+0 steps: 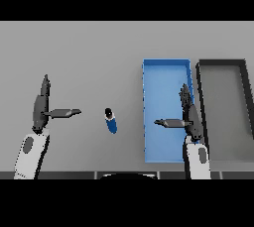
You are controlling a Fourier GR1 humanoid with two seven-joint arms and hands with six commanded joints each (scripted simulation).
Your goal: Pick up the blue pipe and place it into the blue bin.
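You see a short blue pipe (111,121) with a dark end lying on the grey table (89,52), between the left hand (40,108) and the rectangular blue bin (166,72). Both the left and right hand (190,117) show straight fingers, thumbs splayed, holding nothing.

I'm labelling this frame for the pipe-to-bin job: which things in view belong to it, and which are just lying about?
Belongs to the job:
blue pipe
blue bin
left hand, open
right hand, open

Just there:
dark bin
grey table
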